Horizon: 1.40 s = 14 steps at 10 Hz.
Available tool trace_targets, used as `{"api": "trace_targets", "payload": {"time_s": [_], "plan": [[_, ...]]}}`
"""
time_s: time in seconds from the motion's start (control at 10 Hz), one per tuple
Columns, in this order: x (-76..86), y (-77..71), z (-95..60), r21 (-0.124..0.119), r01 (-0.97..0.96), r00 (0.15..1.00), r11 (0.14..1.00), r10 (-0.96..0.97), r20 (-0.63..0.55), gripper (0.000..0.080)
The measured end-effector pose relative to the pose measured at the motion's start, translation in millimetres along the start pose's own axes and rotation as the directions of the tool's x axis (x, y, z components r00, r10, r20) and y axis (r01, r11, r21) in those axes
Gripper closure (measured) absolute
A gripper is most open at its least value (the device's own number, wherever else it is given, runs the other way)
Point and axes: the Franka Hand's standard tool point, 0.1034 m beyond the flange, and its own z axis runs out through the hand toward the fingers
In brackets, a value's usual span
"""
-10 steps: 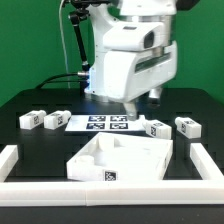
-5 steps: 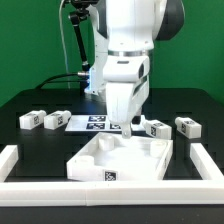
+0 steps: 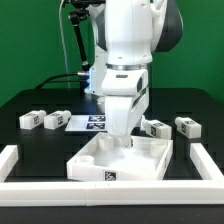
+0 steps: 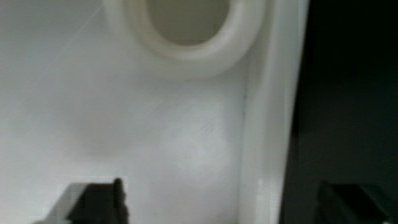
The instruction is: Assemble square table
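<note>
The square table's white slab (image 3: 135,158) lies recessed face up at the front middle, with a tag (image 3: 108,177) on its near edge. Several white tagged leg blocks lie loose: two on the exterior view's left (image 3: 32,119) (image 3: 58,120) and two on its right (image 3: 155,128) (image 3: 186,125). My gripper (image 3: 121,138) hangs low over the slab's far rim. In the wrist view the gripper (image 4: 228,205) is open. One dark fingertip (image 4: 98,205) is over the recessed face and the other is over the black table, so they straddle the slab's raised wall (image 4: 267,130). A round corner socket (image 4: 187,30) shows ahead.
The marker board (image 3: 90,123) lies flat behind the slab, partly hidden by the arm. A low white border wall (image 3: 110,195) runs along the front and up both sides (image 3: 10,158) (image 3: 207,160). A black cable hangs at the back left.
The arm has swung down and toward the exterior view's left, from above the marker board to low over the slab's far rim. The slab and leg blocks have not moved.
</note>
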Motion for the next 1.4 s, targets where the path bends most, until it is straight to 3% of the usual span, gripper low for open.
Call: {"api": "trace_targets", "payload": {"time_s": [0.1, 0.3, 0.4, 1.1, 1.3, 1.4], "plan": [[-0.1, -0.1, 0.2, 0.0, 0.0, 1.0, 1.0, 0.0, 0.0, 0.0348], [-0.2, -0.4, 0.6, 0.001, 0.0, 1.0, 1.0, 0.0, 0.0, 0.0645], [-0.3, -0.3, 0.6, 0.001, 0.0, 1.0, 1.0, 0.0, 0.0, 0.0744], [0.2, -0.4, 0.6, 0.001, 0.001, 1.0, 1.0, -0.001, 0.0, 0.0743], [11.6, 2.6, 0.7, -0.03, 0.134, 0.991, 0.991, -0.135, -0.016, 0.0742], [22.3, 2.6, 0.8, -0.034, 0.17, 0.985, 0.985, -0.17, -0.019, 0.0742]]}}
